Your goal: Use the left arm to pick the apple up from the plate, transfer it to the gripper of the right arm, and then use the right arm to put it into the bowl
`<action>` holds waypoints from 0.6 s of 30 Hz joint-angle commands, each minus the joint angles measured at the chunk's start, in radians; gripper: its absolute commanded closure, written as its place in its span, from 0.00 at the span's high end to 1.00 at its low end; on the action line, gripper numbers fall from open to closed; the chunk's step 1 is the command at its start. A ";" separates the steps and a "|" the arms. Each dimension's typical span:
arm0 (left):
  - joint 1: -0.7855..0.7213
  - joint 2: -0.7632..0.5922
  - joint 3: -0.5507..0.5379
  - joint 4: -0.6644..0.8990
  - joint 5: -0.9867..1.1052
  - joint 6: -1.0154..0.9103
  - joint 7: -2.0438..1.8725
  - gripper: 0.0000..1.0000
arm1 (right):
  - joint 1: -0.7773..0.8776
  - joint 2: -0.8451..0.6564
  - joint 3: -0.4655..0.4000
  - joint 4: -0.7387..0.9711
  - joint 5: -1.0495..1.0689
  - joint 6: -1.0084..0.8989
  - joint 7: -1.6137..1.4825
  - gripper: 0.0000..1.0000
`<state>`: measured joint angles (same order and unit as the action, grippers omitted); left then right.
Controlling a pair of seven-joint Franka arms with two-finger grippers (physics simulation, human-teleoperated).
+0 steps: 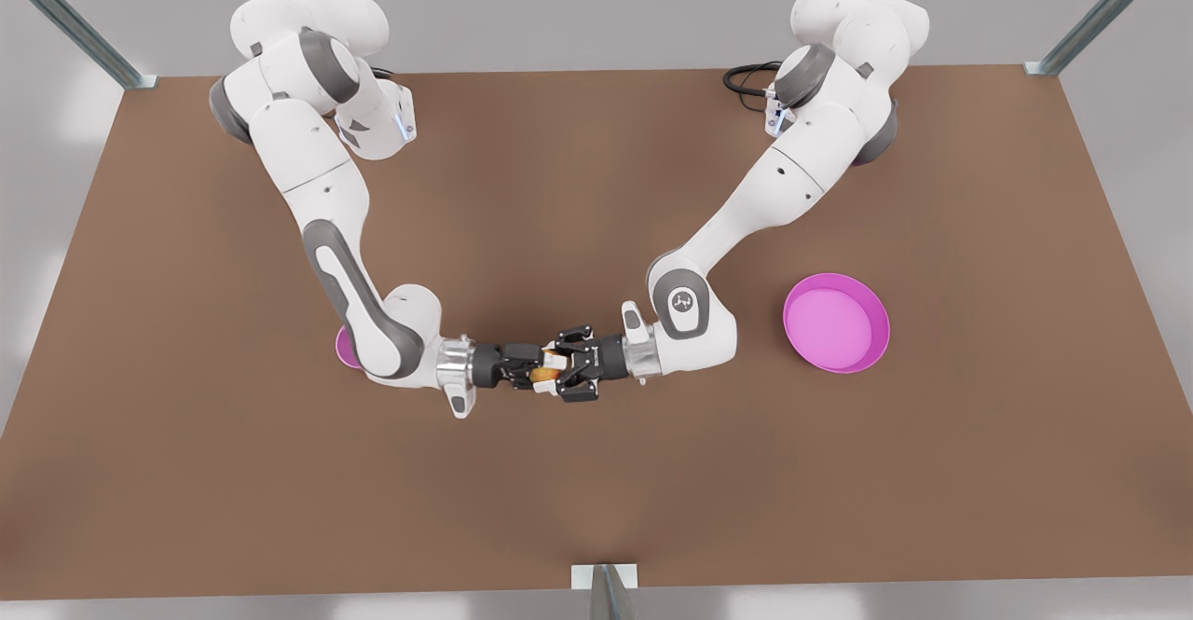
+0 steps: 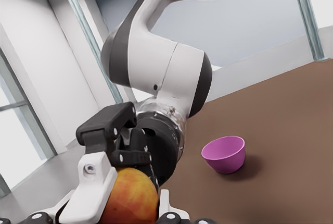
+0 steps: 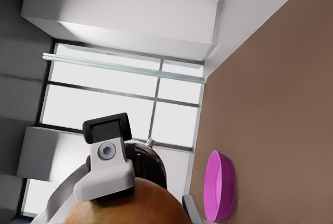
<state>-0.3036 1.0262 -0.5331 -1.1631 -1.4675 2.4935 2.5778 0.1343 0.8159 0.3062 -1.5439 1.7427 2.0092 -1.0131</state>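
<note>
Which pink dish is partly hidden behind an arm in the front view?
The small deep bowl, behind the right arm; the wide plate lies fully exposed. The left pincer and right pincer meet at the apple.

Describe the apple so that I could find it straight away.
Over the brown table, two white arms reach toward each other and meet near the middle. Where the left gripper, on the front view's right, faces the right gripper, the apple sits between them: small, round, red-orange, unlike the pink plate and bowl.
</note>
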 commanded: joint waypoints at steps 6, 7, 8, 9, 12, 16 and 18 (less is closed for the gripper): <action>0.003 0.009 -0.001 0.000 -0.007 -0.007 0.010 0.93 | -0.001 -0.001 0.001 0.005 0.000 0.008 -0.006 0.57; 0.005 0.009 -0.001 0.000 -0.007 -0.007 0.010 0.93 | -0.001 -0.001 0.001 0.005 -0.002 0.008 -0.006 0.57; 0.008 0.008 0.001 -0.001 -0.007 -0.008 0.010 0.93 | -0.002 -0.001 0.001 0.007 -0.005 0.008 -0.006 0.57; 0.015 0.005 0.001 -0.007 -0.007 -0.010 0.010 0.93 | -0.010 -0.001 -0.001 0.007 -0.011 0.003 -0.009 0.57; 0.052 -0.008 0.002 -0.036 0.004 -0.038 0.012 0.92 | -0.045 0.000 -0.013 0.015 -0.094 -0.007 -0.002 0.57; 0.126 -0.069 0.001 -0.142 0.004 -0.091 -0.001 0.92 | -0.156 -0.001 -0.010 0.005 -0.291 -0.049 0.001 0.58; 0.265 -0.258 0.010 -0.363 0.166 -0.168 -0.255 0.97 | -0.211 -0.017 -0.006 -0.016 -0.403 -0.095 0.002 0.58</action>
<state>-0.0541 0.8160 -0.5257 -1.4647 -1.3721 2.4030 2.5484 -0.0653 0.8040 0.2986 -1.5548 1.4603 1.9647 -1.0184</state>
